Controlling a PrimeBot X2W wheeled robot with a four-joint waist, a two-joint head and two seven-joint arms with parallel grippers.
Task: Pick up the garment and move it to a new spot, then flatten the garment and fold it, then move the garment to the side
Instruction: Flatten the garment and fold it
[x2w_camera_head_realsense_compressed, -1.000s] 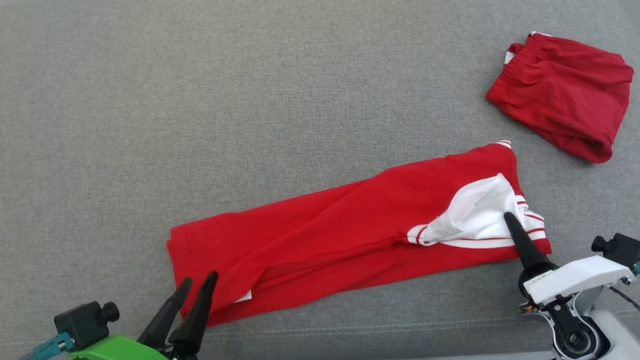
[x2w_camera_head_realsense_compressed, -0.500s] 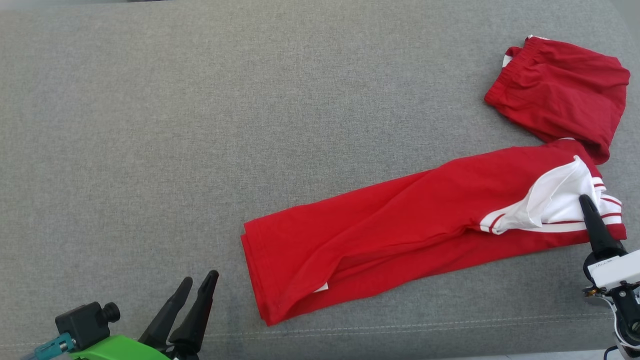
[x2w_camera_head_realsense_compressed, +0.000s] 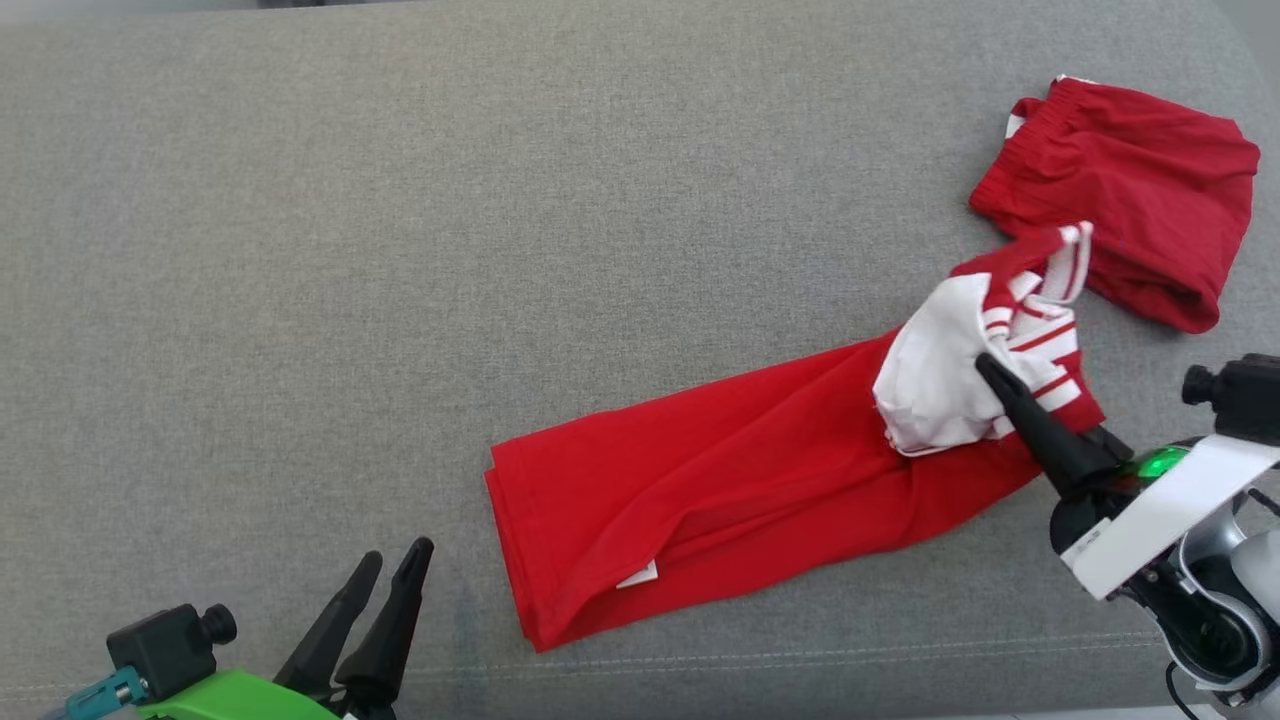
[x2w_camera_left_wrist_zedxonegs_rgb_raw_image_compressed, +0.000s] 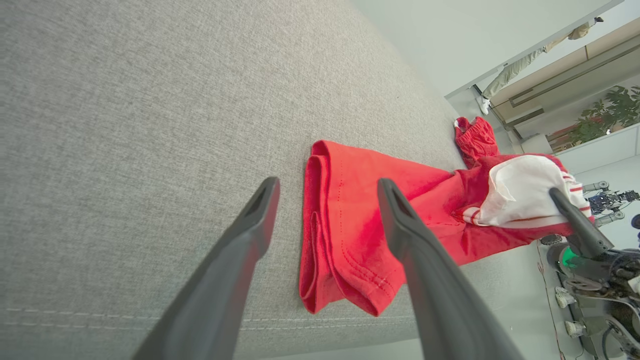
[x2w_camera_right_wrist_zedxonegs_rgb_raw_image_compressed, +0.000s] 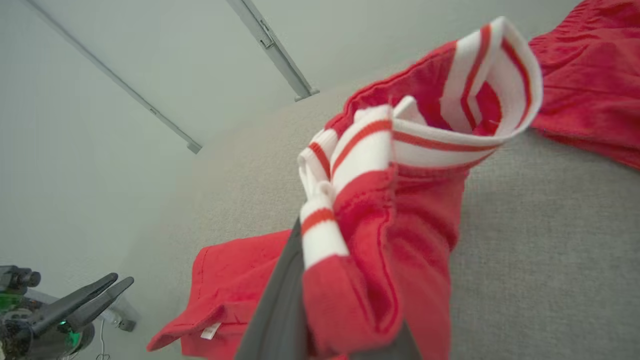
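Garment (x2w_camera_head_realsense_compressed: 740, 490) folding looks to be the step in hand: nearest, the left claw (x2w_camera_head_realsense_compressed: 400, 552) hovers spread and empty just off the stitched hem end of the long red jersey strip, which lies flat on the grey woven counter (x2w_camera_head_realsense_compressed: 400, 250) with a small white label (x2w_camera_head_realsense_compressed: 637, 575) peeping out. Farther right, the right claw (x2w_camera_head_realsense_compressed: 990, 368) pinches the ribbed white-and-red striped band (x2w_camera_head_realsense_compressed: 1050, 300), raised and bunched with white lining showing, so the next move, I judge, calls for carrying that end over toward the hem and laying it smooth. Beyond sits a crumpled pair of red shorts (x2w_camera_head_realsense_compressed: 1130, 220) with a gathered elastic waist.
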